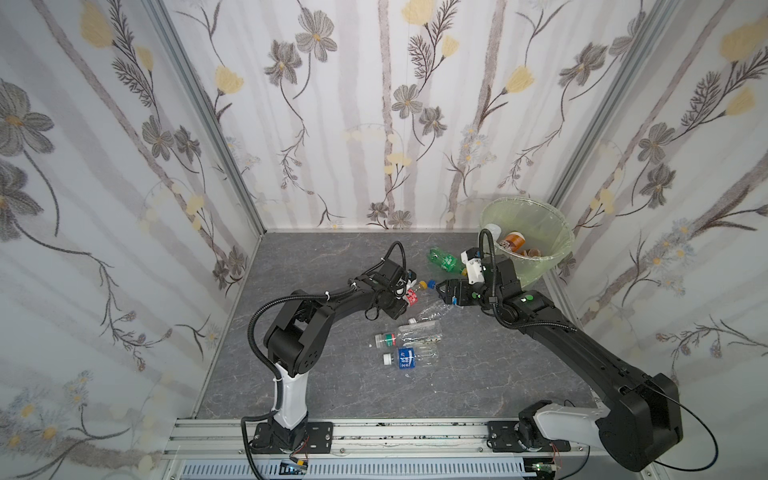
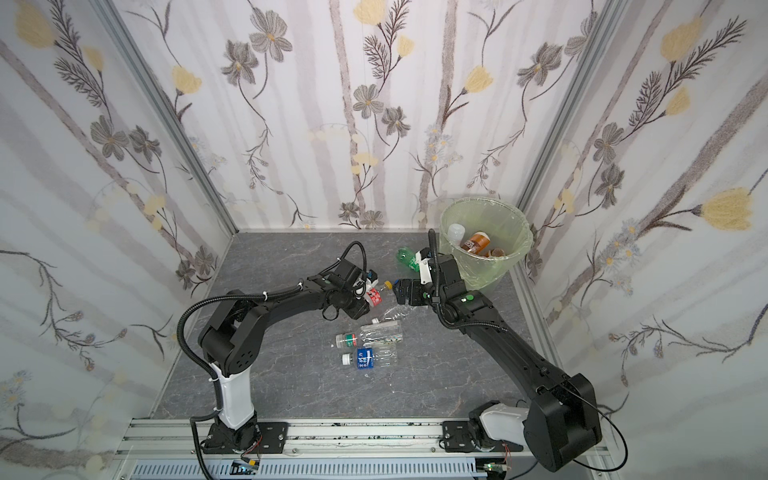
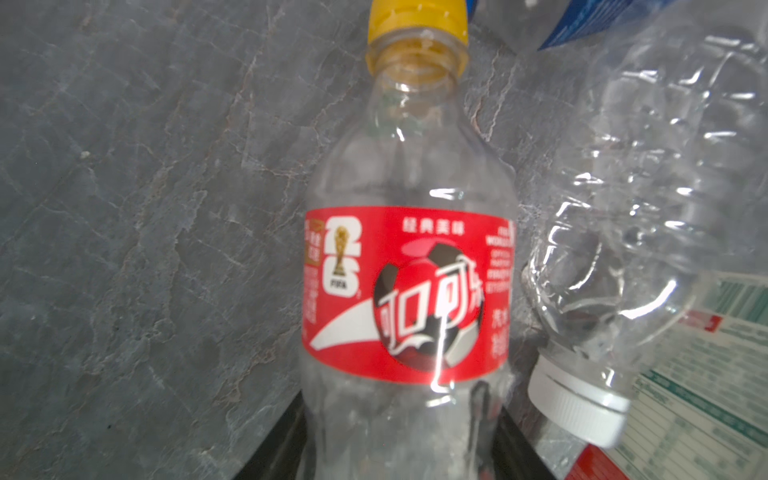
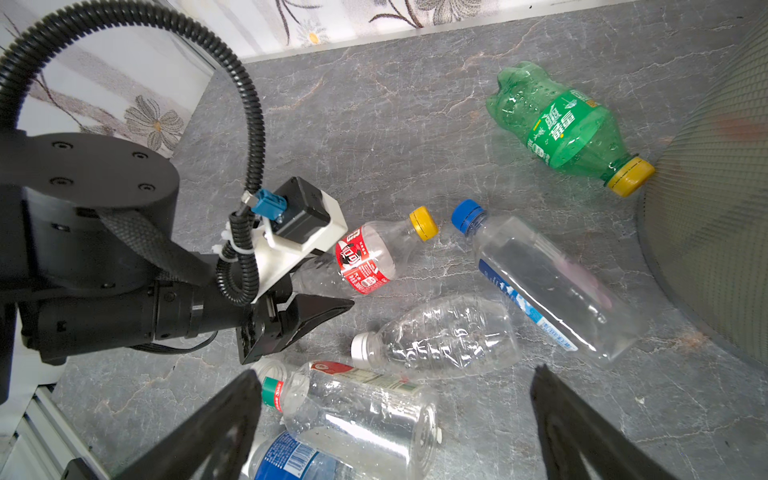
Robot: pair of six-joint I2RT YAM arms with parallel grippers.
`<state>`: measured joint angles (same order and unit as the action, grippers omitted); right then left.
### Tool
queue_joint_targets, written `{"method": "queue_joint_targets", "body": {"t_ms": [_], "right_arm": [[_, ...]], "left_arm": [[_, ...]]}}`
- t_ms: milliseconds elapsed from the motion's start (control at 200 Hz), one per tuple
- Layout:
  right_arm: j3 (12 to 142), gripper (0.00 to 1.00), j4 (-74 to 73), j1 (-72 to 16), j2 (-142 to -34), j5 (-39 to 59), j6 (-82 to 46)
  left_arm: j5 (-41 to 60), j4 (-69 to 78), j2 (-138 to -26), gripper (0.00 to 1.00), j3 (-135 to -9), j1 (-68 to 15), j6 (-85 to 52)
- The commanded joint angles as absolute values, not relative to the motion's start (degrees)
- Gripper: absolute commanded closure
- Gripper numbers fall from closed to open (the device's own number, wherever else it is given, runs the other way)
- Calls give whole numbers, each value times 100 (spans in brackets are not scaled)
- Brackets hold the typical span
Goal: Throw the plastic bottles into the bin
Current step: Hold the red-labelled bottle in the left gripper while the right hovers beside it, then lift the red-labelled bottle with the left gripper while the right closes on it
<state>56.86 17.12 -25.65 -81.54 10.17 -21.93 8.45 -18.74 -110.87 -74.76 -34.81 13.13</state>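
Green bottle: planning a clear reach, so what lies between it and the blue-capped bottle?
Nothing: bare grey tabletop separates the green bottle from the blue-capped bottle, seen in the right wrist view.

Grey veined tabletop (image 1: 478,374): plastic bottles (image 1: 407,358) lying mid-surface (green one (image 1: 444,259) nearest bin (image 1: 538,270)); bin stands far-right corner.

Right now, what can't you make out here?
Bin: in both top views its wall and the right arm hide the bottom; only an orange-brown bottle and bits show.
Blue-cap bottle: in a top view the right gripper covers all but the cap.
Red-label bottle: base cut off by the left wrist frame edge, between the left gripper fingers.
Blue-label bottle: cut off at the right wrist frame edge.
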Motion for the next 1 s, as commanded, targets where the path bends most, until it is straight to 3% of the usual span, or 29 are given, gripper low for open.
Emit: {"method": "queue_joint_targets", "body": {"t_ms": [0, 375, 540, 804, 994], "right_arm": [[5644, 0, 1267, -2566, -8140, 1116, -2368], [5785, 0, 359, -2564, -8271, 1644, -3272], [6048, 0, -92, -2573, -8585, 1831, -3692], [6666, 0, -574, -2846, -9387, 1954, -4208], [7016, 0, -735, -3023, -9919, 2028, -4400]], "left_arm": [[1493, -1880, -11009, 55, -7645, -3216, 844], [3360, -1485, -10625, 56, -8030, -2539, -378], [4306, 138, -10079, 57, -7127, -2135, -1645], [4615, 2771, -9425, 57, -5793, -2057, -3524], [4737, 3338, -9207, 57, -5469, -2066, -3921]]}}
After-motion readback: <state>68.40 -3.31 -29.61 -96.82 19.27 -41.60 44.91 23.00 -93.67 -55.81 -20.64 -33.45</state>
